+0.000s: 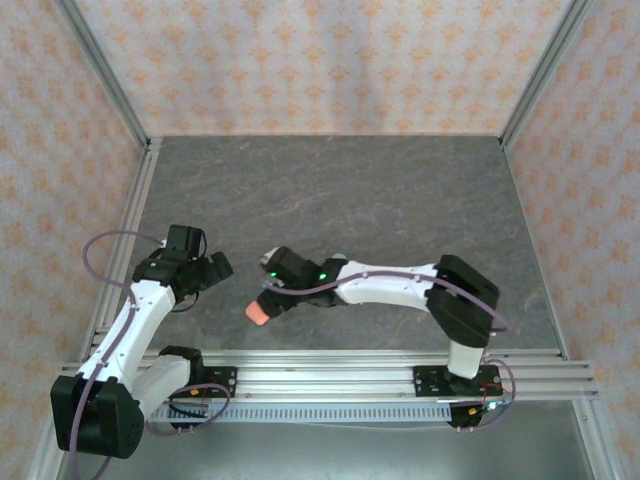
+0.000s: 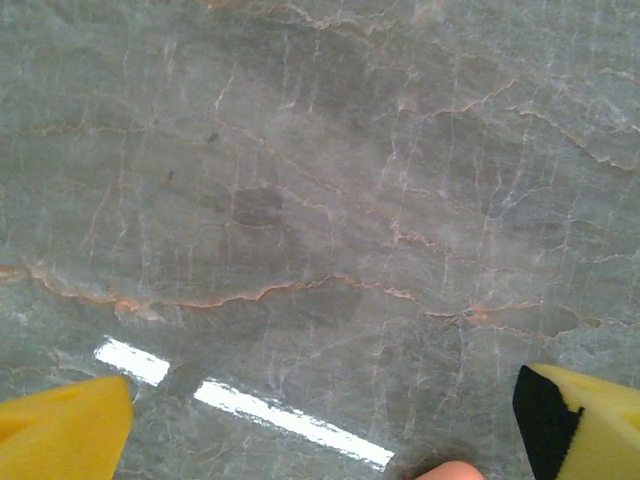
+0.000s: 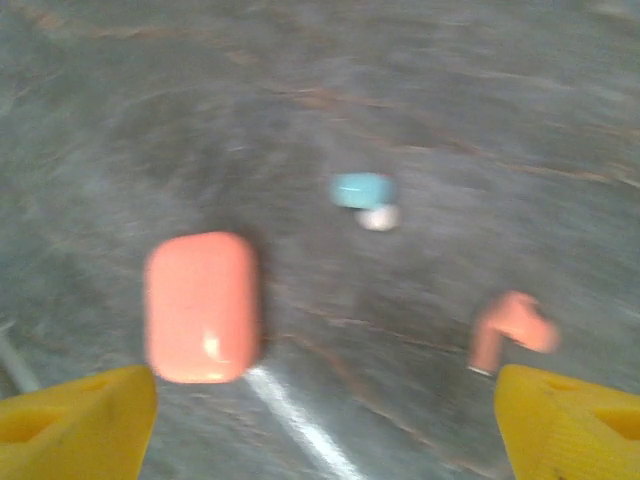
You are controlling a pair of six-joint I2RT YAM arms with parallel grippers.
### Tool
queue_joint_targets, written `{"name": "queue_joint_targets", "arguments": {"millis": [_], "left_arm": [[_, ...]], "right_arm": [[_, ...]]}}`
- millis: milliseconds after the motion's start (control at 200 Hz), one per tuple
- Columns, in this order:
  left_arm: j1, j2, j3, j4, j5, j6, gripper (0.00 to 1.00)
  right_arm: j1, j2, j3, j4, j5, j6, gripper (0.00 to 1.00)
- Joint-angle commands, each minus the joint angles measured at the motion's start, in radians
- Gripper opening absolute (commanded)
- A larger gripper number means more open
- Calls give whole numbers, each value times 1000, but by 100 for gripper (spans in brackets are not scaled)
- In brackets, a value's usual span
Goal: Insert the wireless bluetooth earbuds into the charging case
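A coral-red charging case (image 3: 202, 305) lies flat on the grey stone table, just ahead of my right gripper's left fingertip (image 3: 75, 420). A coral-red earbud (image 3: 510, 330) lies just ahead of the right fingertip (image 3: 570, 425), and a light teal earbud (image 3: 362, 190) sits farther off. My right gripper (image 3: 325, 430) is open with only bare table between its fingers; the view is blurred. From above, the case (image 1: 258, 313) rests beside the right gripper (image 1: 272, 292). My left gripper (image 1: 212, 270) hangs open over bare stone (image 2: 320, 430); a coral edge (image 2: 450, 470) peeks in at the bottom.
Patterned walls enclose the table on three sides, with a metal rail (image 1: 330, 375) along the near edge where the arm bases are bolted. The far half of the stone top (image 1: 330, 190) is open room.
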Motion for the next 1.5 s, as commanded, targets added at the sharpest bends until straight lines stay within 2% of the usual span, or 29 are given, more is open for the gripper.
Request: {"name": "queue_joint_targets", "arguments": {"millis": [0, 345, 535, 736, 996, 1151, 1296, 1496], "left_arm": [[-6, -23, 38, -83, -22, -51, 100], [-5, 12, 78, -113, -5, -18, 100], [-5, 34, 66, -98, -13, -16, 100], [-5, 43, 49, -88, -21, -19, 100], [-5, 40, 70, -104, -73, 12, 100], [-5, 67, 74, -108, -106, 15, 100], [-6, 77, 72, -105, -99, 23, 100], [-6, 7, 53, -70, -66, 68, 100]], "right_arm": [[45, 91, 99, -142, -5, -68, 84], [65, 208, 221, -233, -7, -81, 81], [66, 272, 287, -289, -27, -92, 87], [66, 313, 319, -307, -33, -103, 87], [42, 333, 323, -281, -68, -94, 79], [31, 356, 344, -292, -80, -98, 70], [31, 350, 335, -284, -81, -109, 63], [30, 276, 247, -201, -52, -124, 54]]}}
